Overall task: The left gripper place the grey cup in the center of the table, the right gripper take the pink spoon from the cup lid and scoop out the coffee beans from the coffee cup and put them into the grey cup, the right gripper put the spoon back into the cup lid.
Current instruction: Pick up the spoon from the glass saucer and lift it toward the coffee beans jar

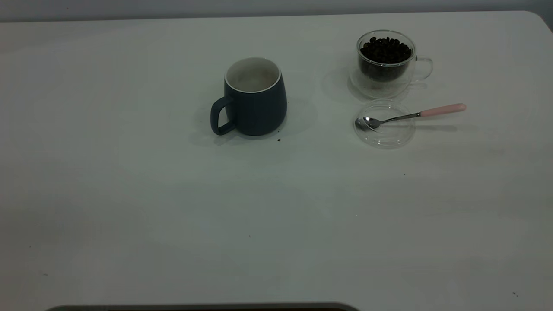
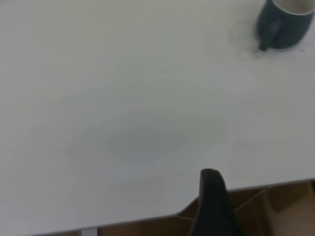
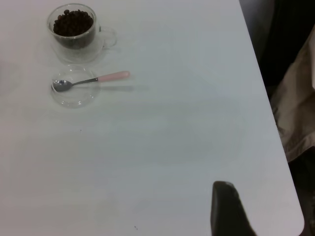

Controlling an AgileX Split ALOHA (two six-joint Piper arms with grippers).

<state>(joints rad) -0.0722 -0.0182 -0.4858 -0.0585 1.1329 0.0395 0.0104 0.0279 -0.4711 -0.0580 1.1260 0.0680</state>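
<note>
The grey cup [image 1: 255, 101] stands upright near the middle of the table, handle toward the left; it also shows far off in the left wrist view [image 2: 285, 24]. At the back right the glass coffee cup [image 1: 386, 60] [image 3: 74, 27] is full of dark coffee beans. Just in front of it lies the clear cup lid [image 1: 384, 129] [image 3: 73, 93]. The pink spoon [image 1: 414, 115] [image 3: 91, 80] rests with its bowl in the lid and its pink handle pointing right. Neither gripper appears in the exterior view. My left gripper [image 2: 211, 201] and right gripper [image 3: 224, 206] show only as dark tips, far from everything.
A small dark speck [image 1: 278, 139] lies by the grey cup's base. The left wrist view shows the table's edge [image 2: 147, 219] with brown material below. In the right wrist view the table's right edge [image 3: 295, 221] borders beige cloth [image 3: 298, 113].
</note>
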